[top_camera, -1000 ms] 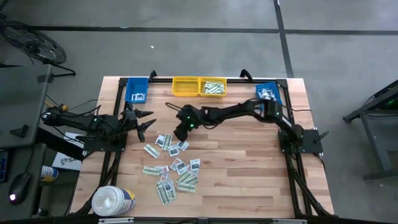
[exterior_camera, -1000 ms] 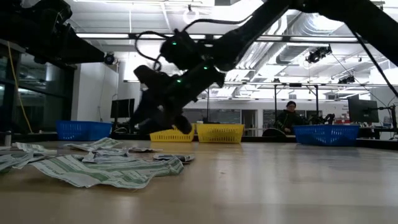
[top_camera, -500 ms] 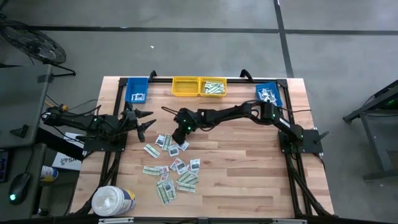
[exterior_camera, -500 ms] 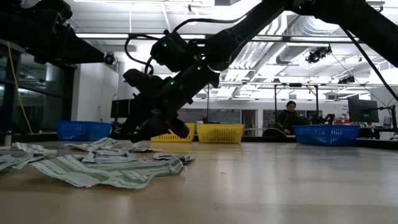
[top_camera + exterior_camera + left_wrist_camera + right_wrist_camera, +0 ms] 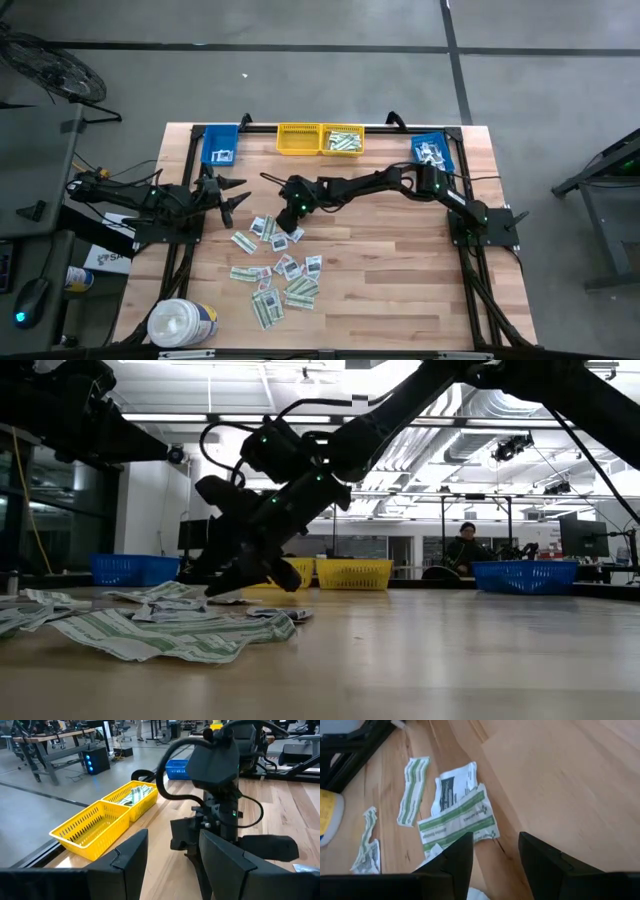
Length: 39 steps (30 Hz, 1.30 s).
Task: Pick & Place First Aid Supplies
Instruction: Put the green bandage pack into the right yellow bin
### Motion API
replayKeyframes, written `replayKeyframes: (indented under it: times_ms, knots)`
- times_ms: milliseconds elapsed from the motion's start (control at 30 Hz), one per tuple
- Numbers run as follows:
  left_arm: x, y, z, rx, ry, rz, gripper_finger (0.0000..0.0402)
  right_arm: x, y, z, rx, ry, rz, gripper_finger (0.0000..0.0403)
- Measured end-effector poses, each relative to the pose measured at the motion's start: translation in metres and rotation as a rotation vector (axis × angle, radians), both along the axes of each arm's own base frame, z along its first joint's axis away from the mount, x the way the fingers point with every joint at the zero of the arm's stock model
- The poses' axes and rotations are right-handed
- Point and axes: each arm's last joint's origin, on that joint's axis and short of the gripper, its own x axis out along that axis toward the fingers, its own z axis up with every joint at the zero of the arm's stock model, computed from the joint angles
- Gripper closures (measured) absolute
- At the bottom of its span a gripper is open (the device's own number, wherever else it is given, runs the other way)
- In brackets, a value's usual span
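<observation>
The right claw [image 5: 291, 212] hangs spread over the packets [image 5: 280, 268] at the picture's middle. Its wrist view shows several green-striped packets [image 5: 458, 822] lying just ahead. Left claw [image 5: 226, 192] waits spread, left side. Bare desk [image 5: 400, 280] lies to the right.

I can read nothing here. Past my right pincer [image 5: 492, 857] a long green-striped packet [image 5: 457, 820] carries a line of small print along its stripe, and the squarish white packet [image 5: 452, 790] touching it has a dark block with tiny lettering, but neither comes out as words. The big white tub [image 5: 182, 322] at the corner of the surface [image 5: 400, 270] has a blue and yellow label, also too small for me to make out.
</observation>
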Motion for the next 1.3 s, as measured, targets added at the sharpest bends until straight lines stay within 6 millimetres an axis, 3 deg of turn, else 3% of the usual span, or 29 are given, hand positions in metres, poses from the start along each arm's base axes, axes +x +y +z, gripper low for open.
replayKeyframes:
  times_ms: [433,800,1100,1300]
  knots:
    - [0.0,0.0,0.0,0.0,0.0,-0.001,0.0225,0.004,-0.001,-0.003,0.031,-0.044,-0.016,0.0251]
    - [0.0,0.0,0.0,0.0,0.0,0.0,0.0225,0.007,0.014,-0.001,0.047,-0.071,0.034,0.0251]
    - [0.0,0.0,0.0,-0.001,-0.004,0.0,0.0225,0.008,0.014,0.0,0.027,-0.089,0.032,0.0252]
    - [0.0,0.0,0.0,-0.001,-0.003,-0.001,0.0225,0.008,0.014,0.0,0.002,-0.091,0.034,0.0272]
